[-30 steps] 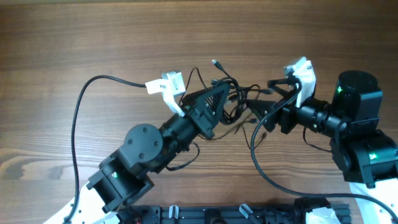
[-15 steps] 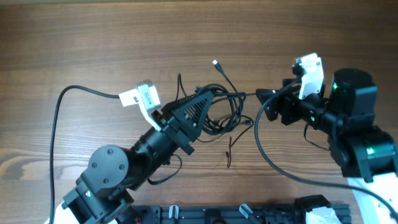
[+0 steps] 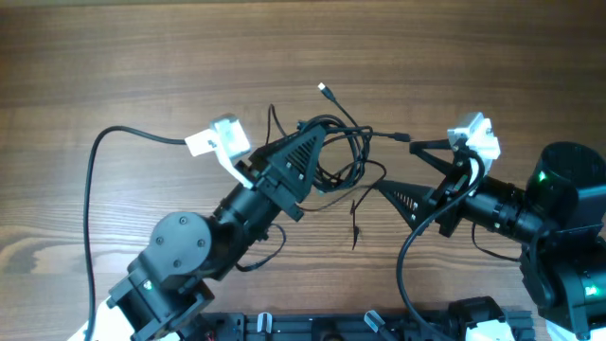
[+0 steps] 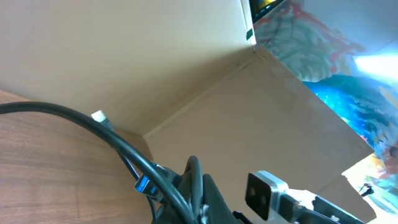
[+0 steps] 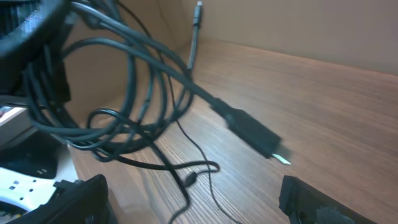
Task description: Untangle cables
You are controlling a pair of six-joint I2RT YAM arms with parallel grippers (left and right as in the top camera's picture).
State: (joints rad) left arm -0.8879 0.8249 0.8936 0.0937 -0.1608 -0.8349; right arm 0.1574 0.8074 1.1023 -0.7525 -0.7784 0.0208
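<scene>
The cables form a loose black tangle at mid-table, with one plug pointing right and a small tip pointing away. My left gripper is shut on the tangle's left side. In the left wrist view the strands cross its closed fingers. My right gripper stands open just right of the tangle and holds nothing. In the right wrist view the loops and the long plug lie ahead of its spread fingers. A thin strand trails toward me.
A thick black arm cable arcs over the table's left side. White camera mounts stick up from both wrists. A cardboard wall stands behind the table. The arm bases fill the near corners.
My right gripper has drawn back toward the near side, away from the tangle, with its jaws wider. The plug end now lies free. My left gripper keeps its grip and has shifted slightly.
</scene>
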